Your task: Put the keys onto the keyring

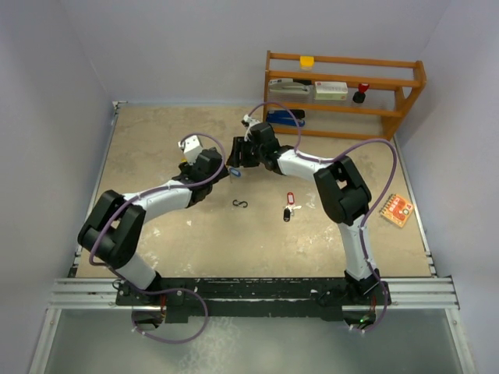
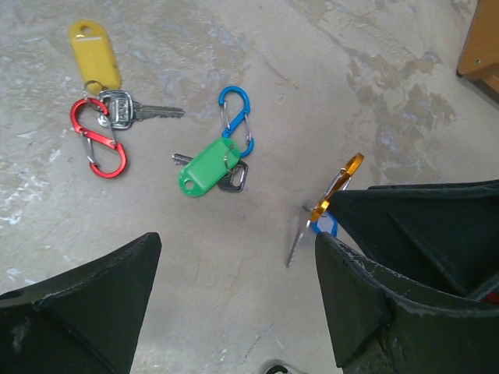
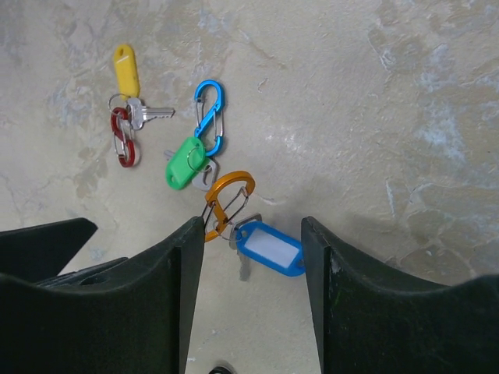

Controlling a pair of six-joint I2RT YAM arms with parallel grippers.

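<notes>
**A:** Where did the keys lie?

**B:** Scattered over the bench [image 1: 156,140]. The yellow-tagged key [image 2: 129,111] lay with its ring across the top loop of a red clip [image 2: 99,140]. Near it, the green-tagged key [image 2: 207,166] sat at the lower loop of a blue clip [image 2: 235,118].

**A:** And the blue-tagged key?

**B:** The blue-tagged key [image 3: 270,248] lay between the right fingers [image 3: 374,304]. It was joined to an orange clip [image 3: 228,204], which stood tilted with its lower end against the inner edge of one finger.

**A:** Was it pinched?

**B:** No. The right fingers were spread wide, with open bench between them. I could not tell whether the clip leaned on that finger or was caught on it. The left fingers [image 2: 86,304] were spread wide too, holding nothing, just beside the right ones.

**A:** Anything further off?

**B:** The red-tagged key [image 1: 291,198] and the black fob [image 1: 287,215] lay together, well apart from the rest. A black clip [image 1: 239,204] lay alone near them.
</notes>
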